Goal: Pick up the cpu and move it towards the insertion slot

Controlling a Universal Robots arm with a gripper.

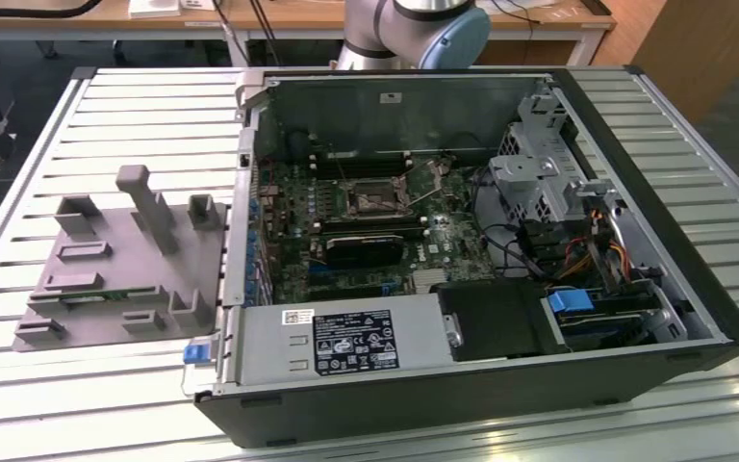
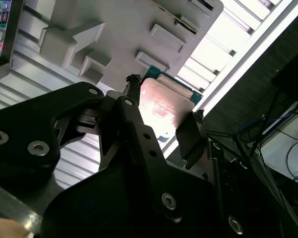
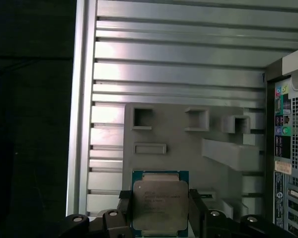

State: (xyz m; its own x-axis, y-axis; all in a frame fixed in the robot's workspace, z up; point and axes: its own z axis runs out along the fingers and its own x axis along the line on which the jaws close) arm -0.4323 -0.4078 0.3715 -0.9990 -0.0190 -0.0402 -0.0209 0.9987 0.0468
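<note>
Now claw (image 3: 160,198) pinches cpu (image 3: 159,210) by 2 opposite sides near grey holder (image 3: 188,148), 1 cpu edge hidden behind claw.

Cpu (image 3: 159,198): flat square chip, silvery metal top, green-blue rim. Pinched on two opposite edges by claw (image 3: 160,207), held clear above grey holder block (image 3: 188,148). In second wrist view its top (image 2: 164,106) glares pinkish.

Insertion slot (image 1: 372,198): square socket, shiny metal frame, dark centre, on motherboard (image 1: 344,231) inside open case.
</note>
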